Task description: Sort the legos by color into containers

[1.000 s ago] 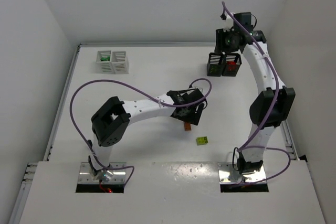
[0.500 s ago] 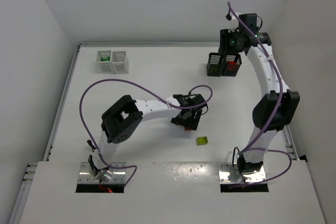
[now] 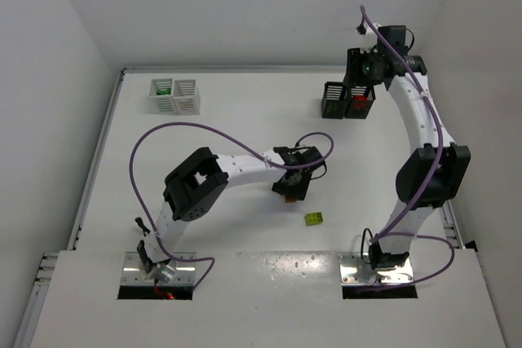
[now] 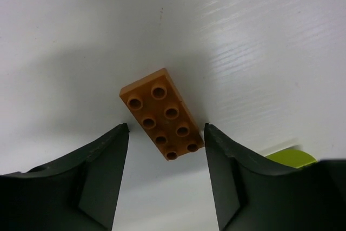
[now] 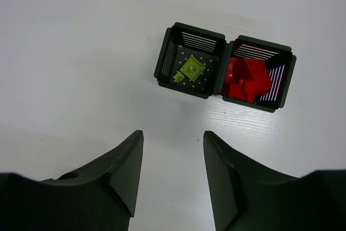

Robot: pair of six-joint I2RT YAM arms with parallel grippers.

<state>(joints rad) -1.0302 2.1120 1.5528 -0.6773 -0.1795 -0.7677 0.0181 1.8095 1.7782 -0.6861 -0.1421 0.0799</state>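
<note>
Eight round studs (image 4: 172, 112) on flat oblong orange-brown brick (image 4: 162, 113).

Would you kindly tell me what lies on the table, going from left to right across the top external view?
In order: white slatted twin bins → orange-brown studded plastic brick → lime green plastic brick → black slatted twin bins.

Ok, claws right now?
Left claw: open, straddling the flat orange-brown plastic studded brick, not gripping it.
Right claw: open, empty.
</note>
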